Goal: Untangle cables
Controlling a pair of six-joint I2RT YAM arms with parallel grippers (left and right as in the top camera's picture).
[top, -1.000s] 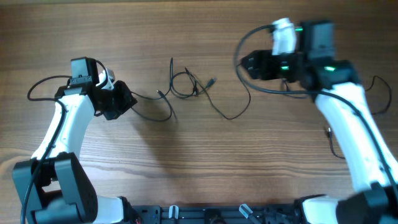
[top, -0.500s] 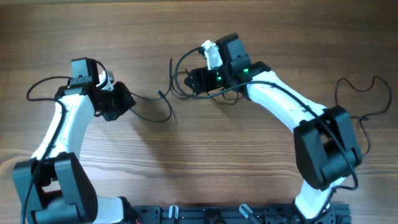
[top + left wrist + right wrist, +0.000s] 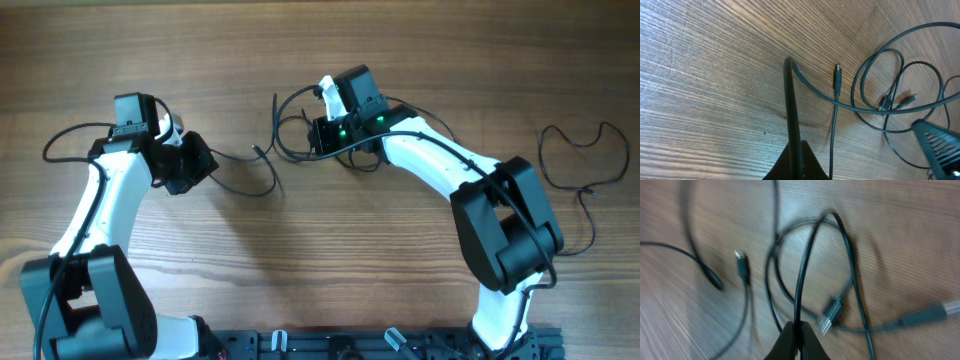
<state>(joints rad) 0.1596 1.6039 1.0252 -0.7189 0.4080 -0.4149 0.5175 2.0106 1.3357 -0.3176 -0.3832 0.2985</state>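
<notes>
Overhead: cables (image 3: 276, 110) tangled near tabletop (image 3: 330, 250) middle.
My left gripper (image 3: 794, 155): pinching one strand.
My right gripper (image 3: 798, 335): pinching another.
Remaining: all separating.

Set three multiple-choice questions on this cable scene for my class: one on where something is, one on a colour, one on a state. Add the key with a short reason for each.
1. In the overhead view, the right gripper is:
A. over the tangled cables in the middle
B. far off to the right
C. down at the near edge

2. The cables are:
A. white
B. black
C. red

3. The left gripper is:
A. wide open and empty
B. shut on a cable
C. out of every view

Key: 1 A, its arm reaches across to the tangle; 2 B, every view shows black wire; 3 B, the left wrist view shows its fingers pinched round a cable.
</notes>
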